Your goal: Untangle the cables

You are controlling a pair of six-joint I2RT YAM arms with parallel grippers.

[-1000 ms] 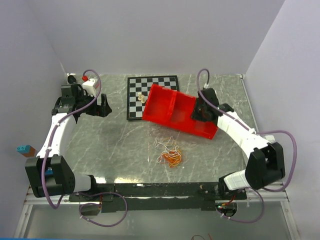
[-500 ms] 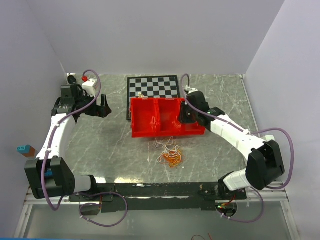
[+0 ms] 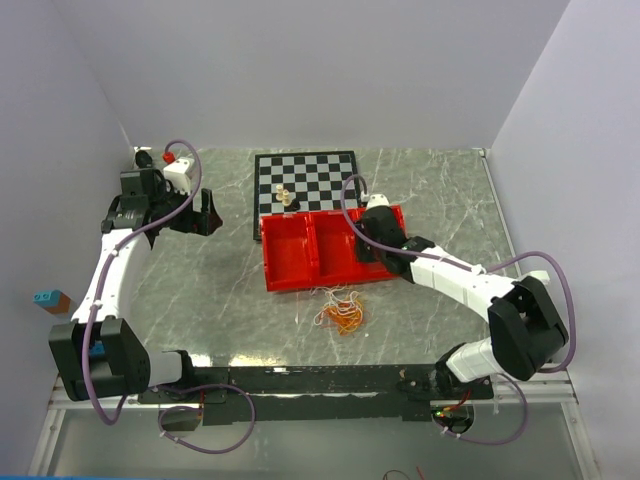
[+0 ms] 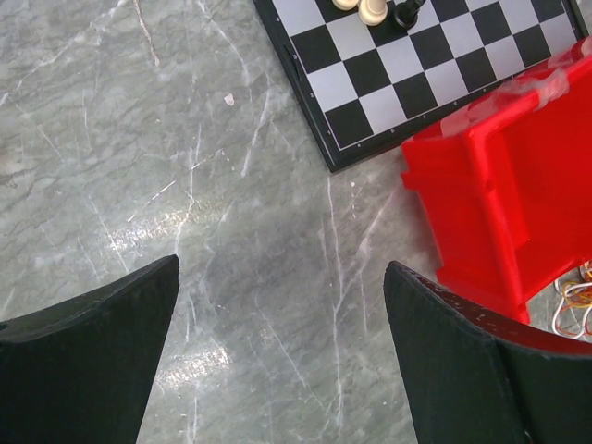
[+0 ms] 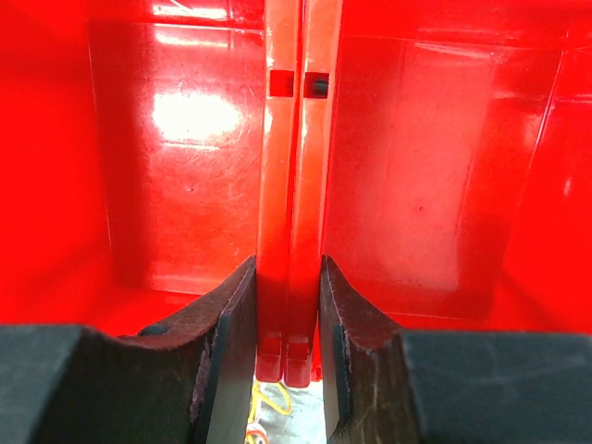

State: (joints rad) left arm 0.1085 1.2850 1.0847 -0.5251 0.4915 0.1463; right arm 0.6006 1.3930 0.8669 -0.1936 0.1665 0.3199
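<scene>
The cables (image 3: 342,312) are lying in one loose tangle of white, yellow-orange and red-orange on the worktop (image 3: 230,280), about midway between its left and right edges and nearer the near edge than the far one. They are sitting just beside the near wall of a red bin (image 3: 310,280) – whether a strand is touching that wall I cannot tell.

The right gripper (image 3: 372,245) is reaching into the bin from the right and pinching the doubled wall (image 5: 291,185) between two of its three compartments, one finger (image 5: 231,314) pressing on each side. Below the fingers, a bit of yellow cord is showing.

The left gripper (image 3: 200,213) is hanging over the far-left part of the worktop with its jaws spread wide – nothing between them but bare marble.

The bin is overlapping the near edge of a chessboard (image 3: 320,175), where a few chess pieces (image 3: 284,196) are standing.
</scene>
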